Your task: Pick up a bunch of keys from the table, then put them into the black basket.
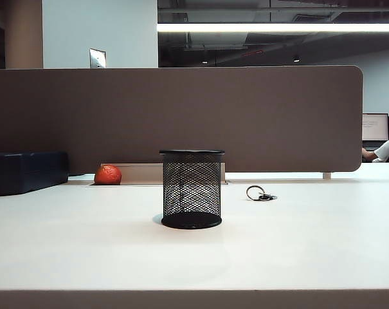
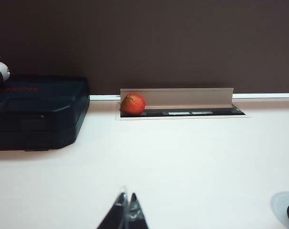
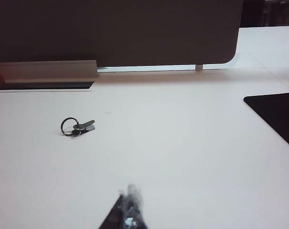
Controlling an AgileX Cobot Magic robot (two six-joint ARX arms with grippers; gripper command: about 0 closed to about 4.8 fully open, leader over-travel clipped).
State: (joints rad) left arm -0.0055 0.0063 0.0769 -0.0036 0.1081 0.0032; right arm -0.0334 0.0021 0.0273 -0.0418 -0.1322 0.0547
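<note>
Lying flat right of centre on the table (image 1: pixel 310 244), the keys (image 1: pixel 261 194) sit apart from the upright basket (image 1: pixel 191 188), untouched, since left gripper (image 2: pixel 126 202) and right gripper (image 3: pixel 129 200) hang back, jaws clenched, empty.

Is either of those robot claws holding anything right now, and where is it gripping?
Nothing is held. The left gripper and right gripper are both shut on nothing above the table; the bunch of keys lies untouched.

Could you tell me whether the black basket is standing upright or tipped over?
Upright: the black basket stands on its round base on the table, open rim up. The bunch of keys lies outside, beside it.
</note>
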